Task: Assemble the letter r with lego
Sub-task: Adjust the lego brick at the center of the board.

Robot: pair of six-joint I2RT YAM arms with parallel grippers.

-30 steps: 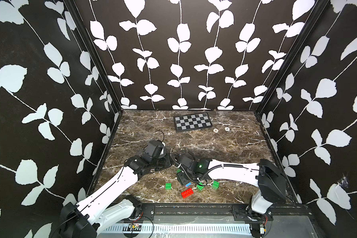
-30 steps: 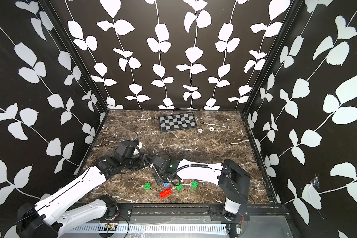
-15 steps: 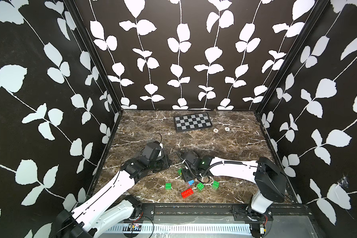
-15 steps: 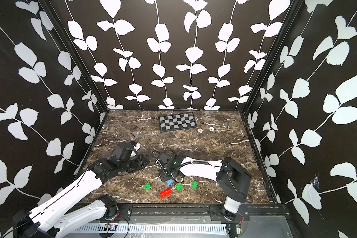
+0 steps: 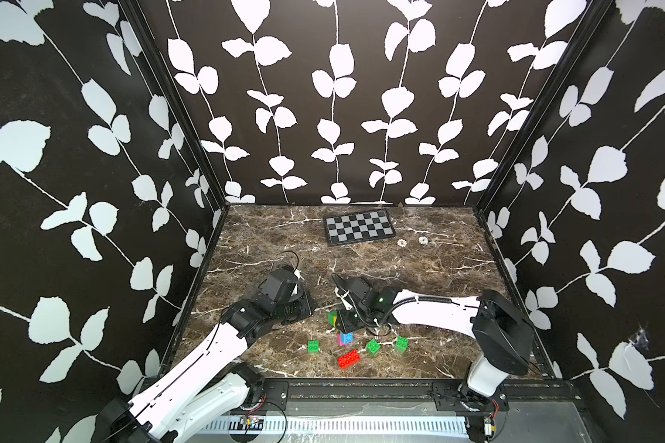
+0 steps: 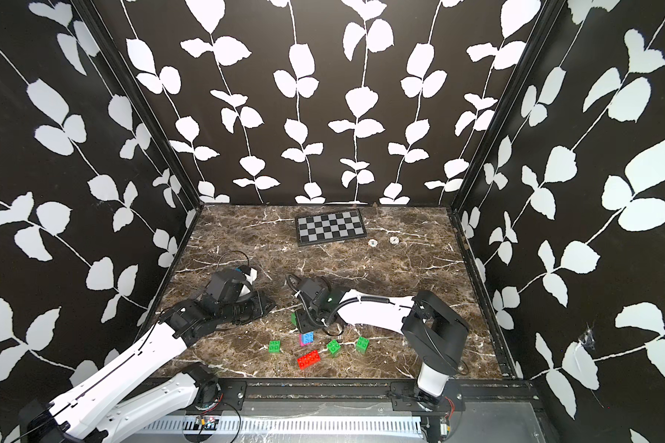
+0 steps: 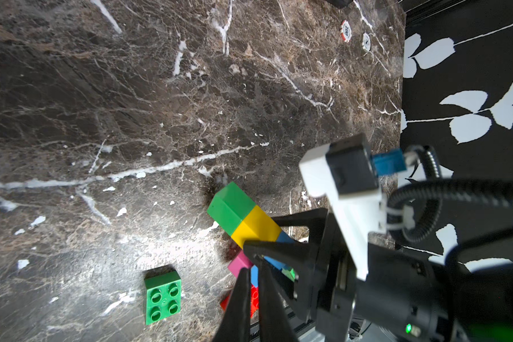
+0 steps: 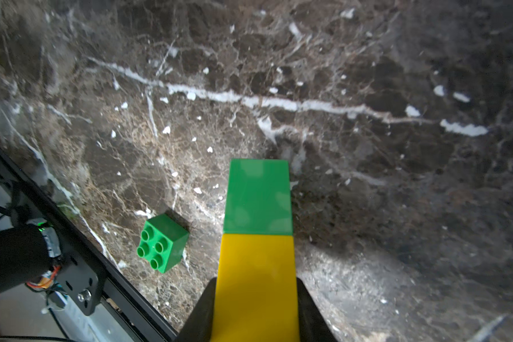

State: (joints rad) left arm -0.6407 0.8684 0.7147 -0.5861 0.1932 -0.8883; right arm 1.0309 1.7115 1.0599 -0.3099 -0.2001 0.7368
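**Right jaws close on the green-and-yellow column**

The right gripper (image 8: 255,284) has just drawn its jaws in. A second ago they stood wider. Now the right wrist view shows both fingers flat against the sides of the yellow brick (image 7: 256,226), clamping it. A green brick (image 8: 258,195) is joined to its far end and juts out past the fingertips. The piece sits low over the marble table (image 5: 419,276) — whether it rests there I cannot tell — and has kept its place in the top views over that second. The left gripper (image 7: 253,269) has its fingers nearly together and holds nothing. It faces the column from the opposite side, near the green end but apart from it, and its arm has eased back a little.

My reading is that a four-brick start to the r is now secured, ready to be lifted or steadied for the next piece. Four bricks remain unjoined to it.

The other lego, largest first:
- The red brick (image 5: 349,359) lies on the right gripper's rail-ward side, apart from it.
- The blue brick (image 5: 347,337), joined to the yellow one, sits just beside those fingers on the same side.
- The pink brick (image 5: 339,340) is joined to the blue one.
- Of the three loose green bricks (image 5: 314,346) (image 5: 373,347) (image 5: 401,344), one lies out past the column's tip and two lie back alongside the right wrist.

No container is in view. A chequered board (image 5: 359,227) lies well away from both grippers with nothing on it, and two small chips (image 5: 402,242) (image 5: 423,240) sit beside it.
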